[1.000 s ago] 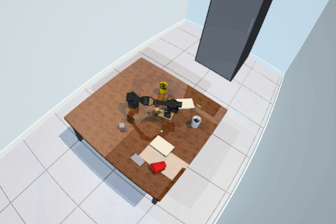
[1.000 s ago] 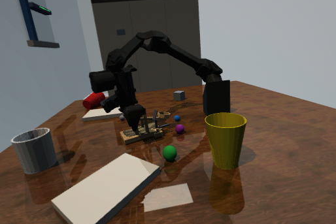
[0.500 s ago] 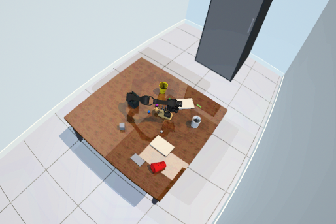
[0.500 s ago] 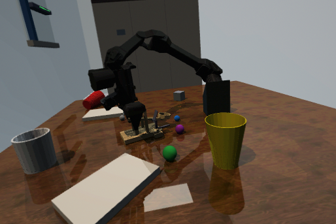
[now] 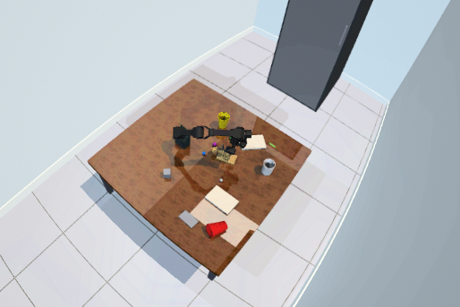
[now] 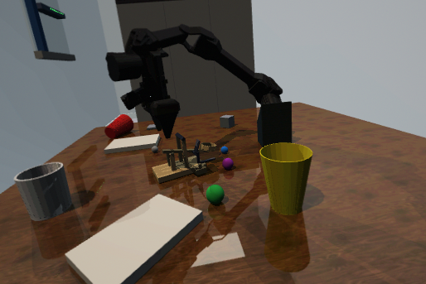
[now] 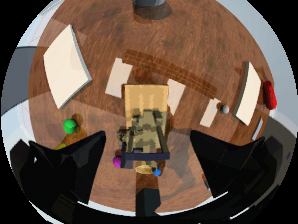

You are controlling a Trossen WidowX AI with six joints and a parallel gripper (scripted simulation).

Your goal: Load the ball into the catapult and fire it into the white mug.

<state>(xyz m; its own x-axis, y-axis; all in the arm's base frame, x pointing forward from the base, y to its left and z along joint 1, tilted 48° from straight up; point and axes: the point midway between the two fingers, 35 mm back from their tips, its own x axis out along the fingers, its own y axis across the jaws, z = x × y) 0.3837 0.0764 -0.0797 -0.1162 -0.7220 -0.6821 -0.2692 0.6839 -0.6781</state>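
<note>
The wooden catapult [image 5: 226, 157] [image 6: 166, 171] [image 7: 146, 97] stands mid-table, its base end toward the white mug [image 5: 268, 167] [image 6: 45, 193] [image 7: 148, 2], which is upright. The catapult's spoon [image 6: 208, 146] [image 7: 145, 169] is at the opposite end; I see no ball in it. My gripper [image 6: 163, 133] [image 7: 148, 135] is open and empty above the catapult. A blue ball [image 5: 204, 153] [image 6: 224, 150] [image 7: 157, 172] and a purple ball [image 5: 214, 144] [image 6: 228, 163] [image 7: 117, 161] lie near the spoon end. A green ball [image 6: 215, 194] [image 7: 69, 126] and a grey ball [image 5: 221, 180] [image 6: 155, 149] [image 7: 224, 109] lie to either side.
A yellow cup [image 5: 224, 120] [image 6: 286, 181] stands near the green ball. A red cup [image 5: 217, 229] [image 6: 119, 126] [image 7: 270, 95] lies on its side. White slabs [image 5: 221, 200] [image 6: 137, 238] [image 7: 65, 67] lie on both sides. A grey block [image 5: 166, 173] [image 6: 227, 121] sits farther off.
</note>
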